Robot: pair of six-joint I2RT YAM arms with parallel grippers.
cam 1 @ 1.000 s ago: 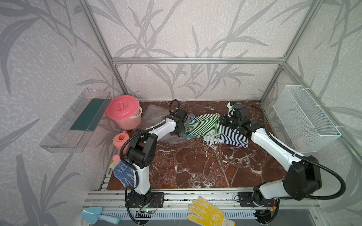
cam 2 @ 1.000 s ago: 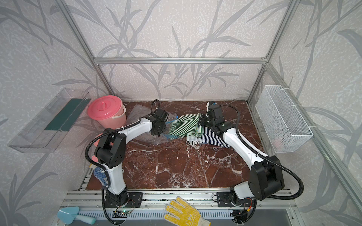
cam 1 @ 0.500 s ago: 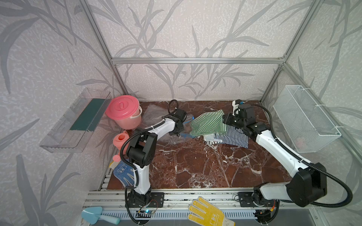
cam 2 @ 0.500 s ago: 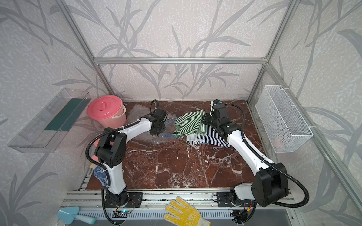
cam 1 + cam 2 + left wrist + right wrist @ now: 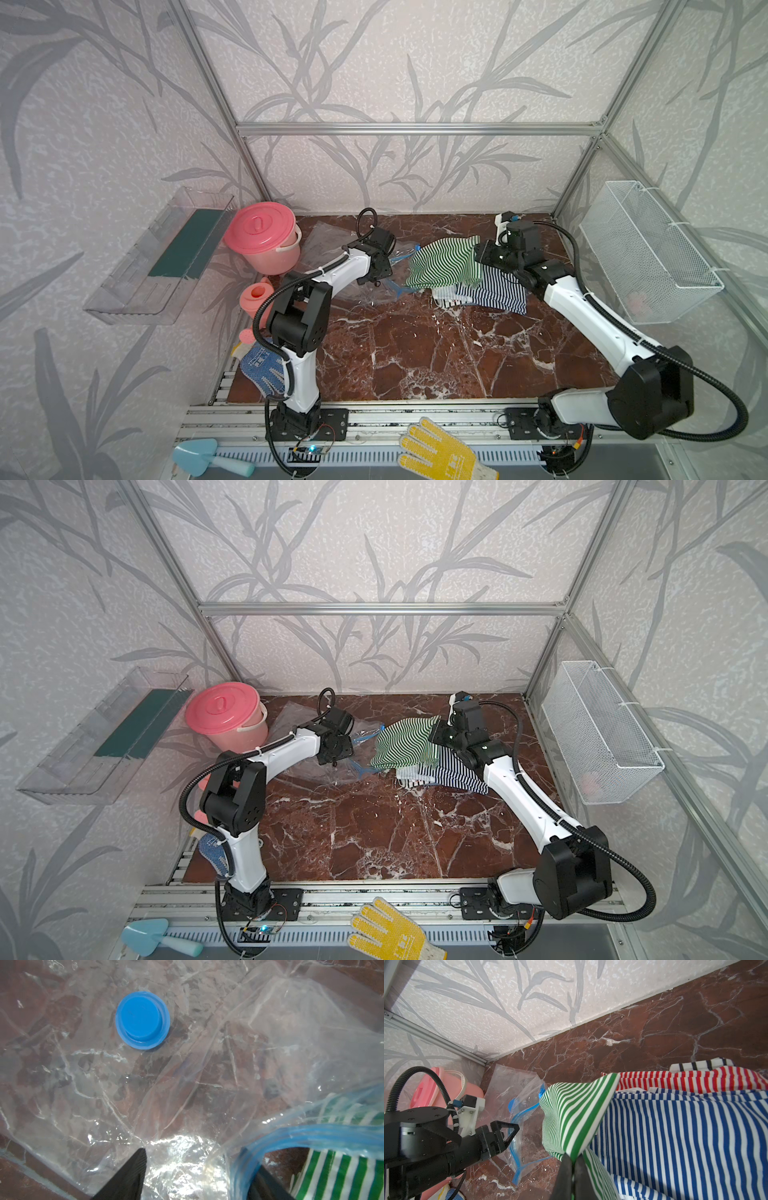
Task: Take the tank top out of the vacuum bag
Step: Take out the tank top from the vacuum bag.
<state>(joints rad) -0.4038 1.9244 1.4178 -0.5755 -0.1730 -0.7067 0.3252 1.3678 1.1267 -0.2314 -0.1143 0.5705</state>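
- Vacuum bag (image 5: 328, 249) lies flat, its blue zip mouth agape.
- Left gripper (image 5: 200, 1161): fingers spread over that mouth, apparently clasping nothing.
- Right gripper (image 5: 572, 1159) pinches the green-striped tank top (image 5: 444, 262), just beside the bag.

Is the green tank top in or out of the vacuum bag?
Out: the tank top hangs from the shut right gripper, beside the bag's open mouth.
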